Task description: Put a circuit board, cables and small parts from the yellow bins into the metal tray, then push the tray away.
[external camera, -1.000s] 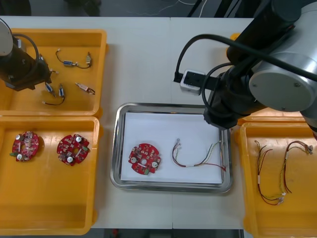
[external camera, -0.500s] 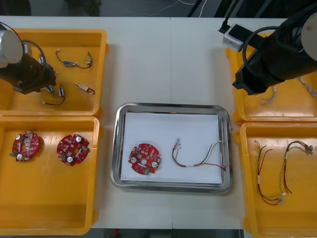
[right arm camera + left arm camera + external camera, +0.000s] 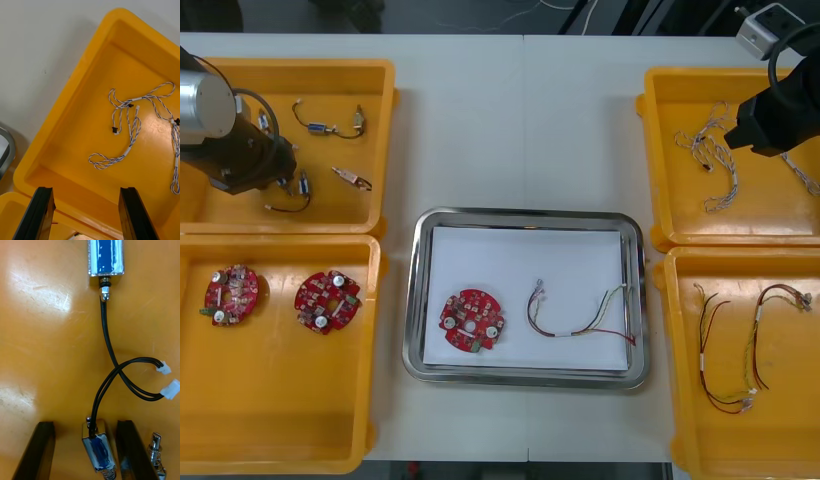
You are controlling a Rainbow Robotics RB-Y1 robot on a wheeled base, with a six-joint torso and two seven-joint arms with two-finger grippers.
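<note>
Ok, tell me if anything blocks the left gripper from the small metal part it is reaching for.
Nothing visible does. The left gripper is open in the far-left yellow bin, and the small metal part lies right between its fingers. A second metal part lies just outside one finger.

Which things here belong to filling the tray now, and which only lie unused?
In the job: metal tray; circuit board and red and yellow cable inside it; small metal part between the fingers of the open left gripper; twisted blue and white cables under the open right gripper.

Probably spare: two circuit boards in the near left bin; red and yellow cables in the near right bin.
</note>
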